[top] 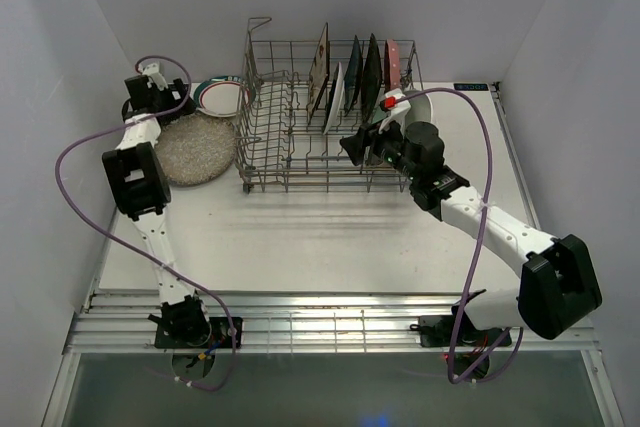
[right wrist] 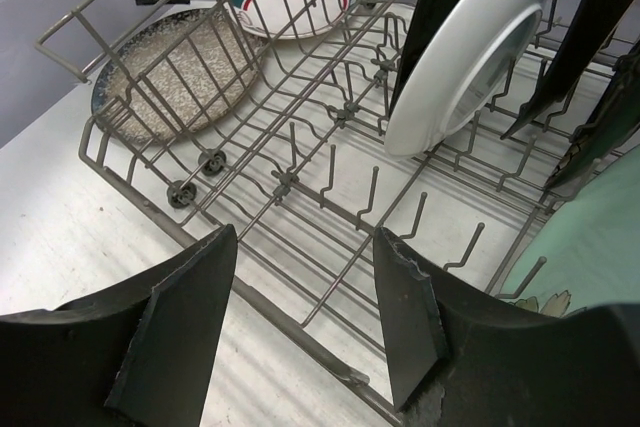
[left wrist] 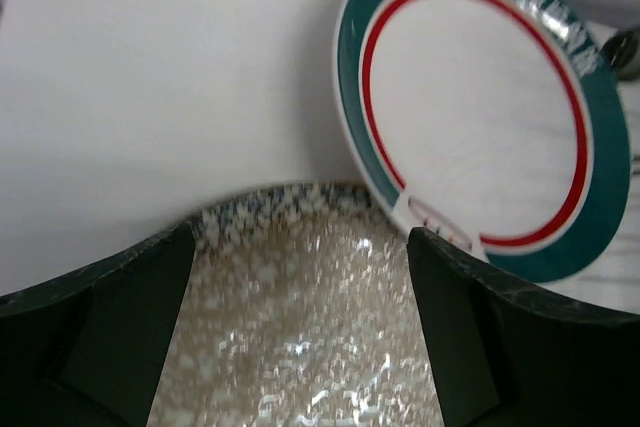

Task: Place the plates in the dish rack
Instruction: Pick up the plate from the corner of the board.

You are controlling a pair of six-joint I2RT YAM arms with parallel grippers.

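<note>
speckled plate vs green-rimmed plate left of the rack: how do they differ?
Look: the speckled plate is mottled grey all over; the green-rimmed plate is white with a green rim and a red ring.
Size: the speckled plate looks larger than the green-rimmed plate.
Place: the speckled plate lies nearer the arms, the green-rimmed plate behind it.
Both are round, face up and outside the dish rack.

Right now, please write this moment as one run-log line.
left gripper: open, over speckled plate | right gripper: open, empty, at dish rack edge | loaded: several plates upright | on table: speckled plate, rimmed plate
</note>
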